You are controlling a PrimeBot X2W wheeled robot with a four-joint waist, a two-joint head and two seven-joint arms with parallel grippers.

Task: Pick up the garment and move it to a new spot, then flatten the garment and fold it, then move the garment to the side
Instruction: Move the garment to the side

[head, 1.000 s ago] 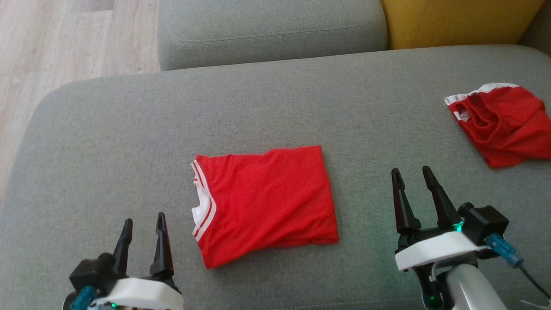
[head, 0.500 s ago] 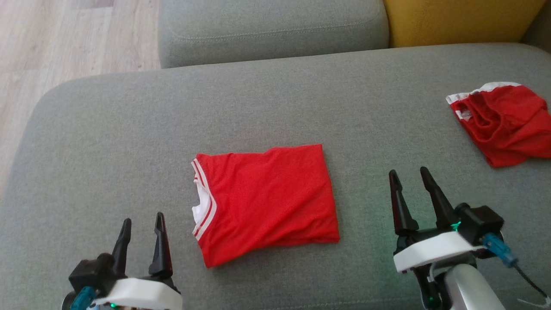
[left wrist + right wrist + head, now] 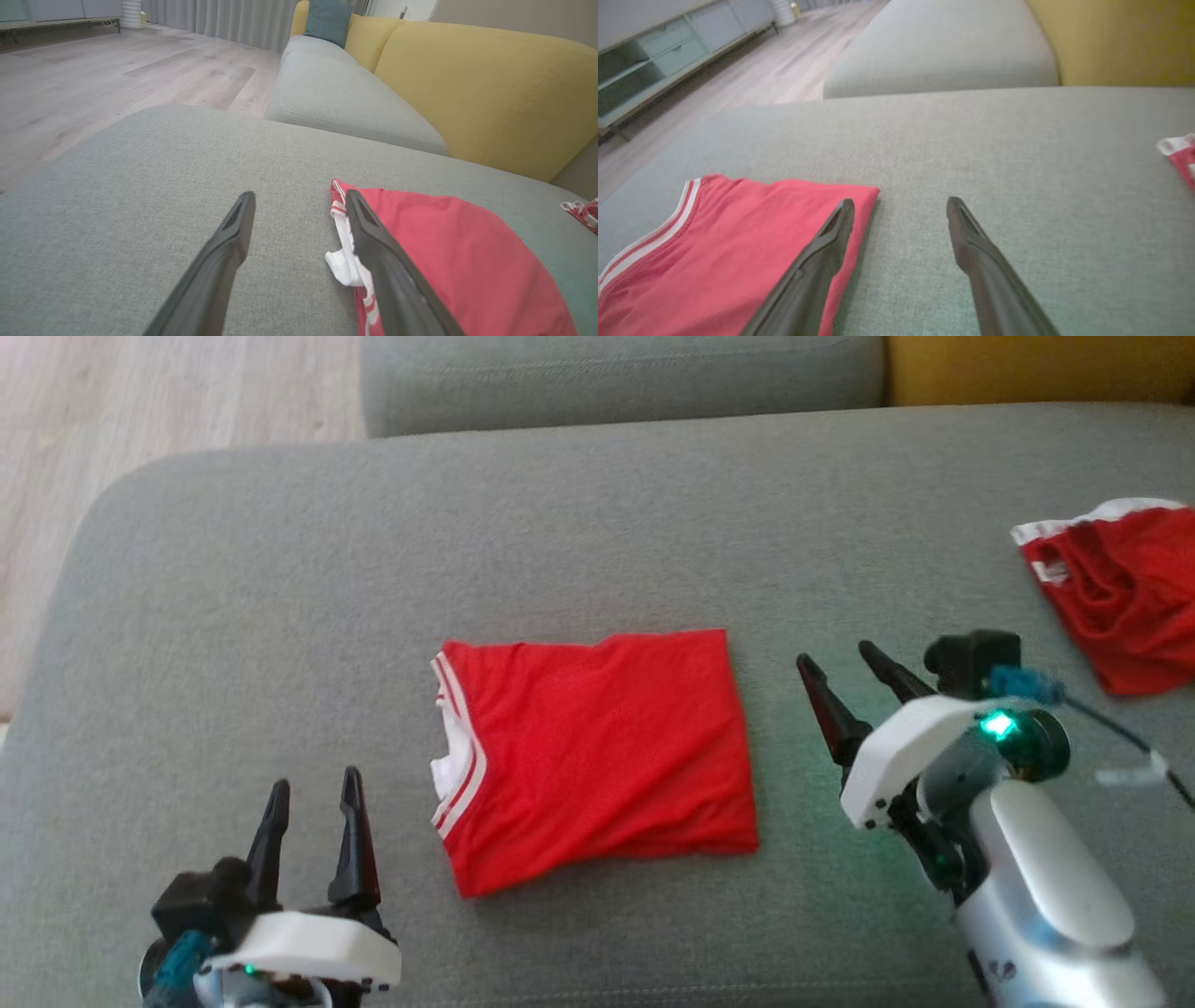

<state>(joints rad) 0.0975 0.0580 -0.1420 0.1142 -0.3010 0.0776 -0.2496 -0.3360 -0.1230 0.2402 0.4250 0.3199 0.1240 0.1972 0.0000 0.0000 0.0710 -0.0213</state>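
Garment forms a soft, rumpled red rectangle, white-striped collar.

Red shorts with a white waistband lie crumpled on the grey sofa seat, far right. Yellow backrest behind; wood floor left.

Garment: red jersey, folded into a rough rectangle, lying flat on grey cushion near its middle. Red-and-white striped trim and a bit of white collar fabric show at its left edge. Plain red mesh side faces up; print not visible. Minor wrinkles along lower edge.
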